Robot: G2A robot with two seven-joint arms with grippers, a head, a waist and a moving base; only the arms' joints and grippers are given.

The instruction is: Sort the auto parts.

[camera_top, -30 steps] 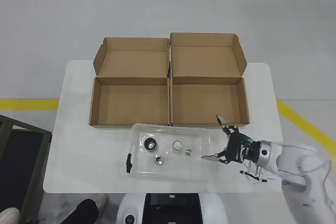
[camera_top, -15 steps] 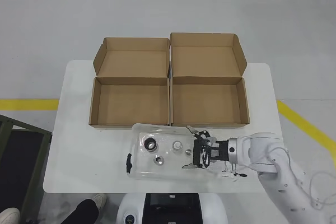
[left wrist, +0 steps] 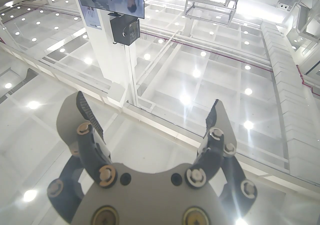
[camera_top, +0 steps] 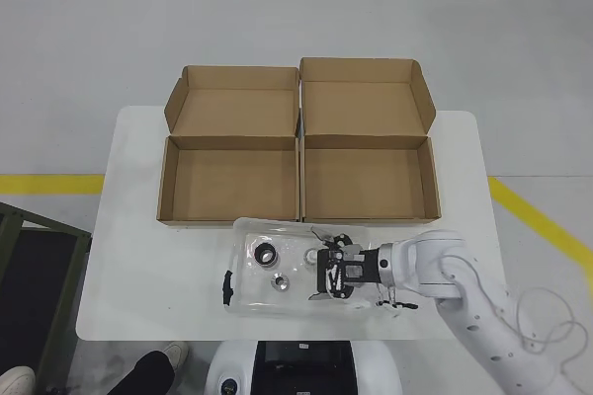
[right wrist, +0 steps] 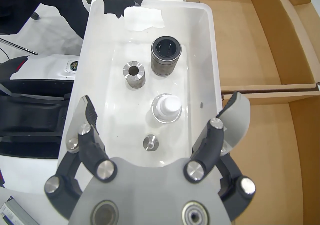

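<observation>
And there was the bin (camera_top: pixel 277 223), clear plastic, sitting along the near edge of the table (camera_top: pixel 138 276) with four parts standing in it, all apart from each other: the dark bearing (right wrist: pixel 165 55) upright toward the taped end, the steel bushing (right wrist: pixel 134 74) just beside it, then the white-capped disc (right wrist: pixel 167 108), and closest to the wrist camera the little stud (right wrist: pixel 150 142). From the top view the bearing (camera_top: pixel 267 255), bushing (camera_top: pixel 280 283) and disc (camera_top: pixel 314 257) sat in the bin's left half. Black tape (right wrist: pixel 117 5) clung to the rim at that far end. Behind the bin stood two cardboard boxes side by side, lids folded back, the left box (camera_top: pixel 227 185) and the right box (camera_top: pixel 364 183) both showing bare brown floors. The right gripper (right wrist: pixel 162 99) hung over the middle of the bin (right wrist: pixel 212 55), fingers spread wide, nearly the bin's full width, gripping nothing; the stud and disc lay between the two fingers in its wrist view, one finger by the near wall, the other over the rim next to the boxes. That far rim ran close to the box fronts. White tabletop lay open at either end of the bin. The left gripper (left wrist: pixel 147 99) pointed up at the ceiling, fingers wide apart, holding nothing
</observation>
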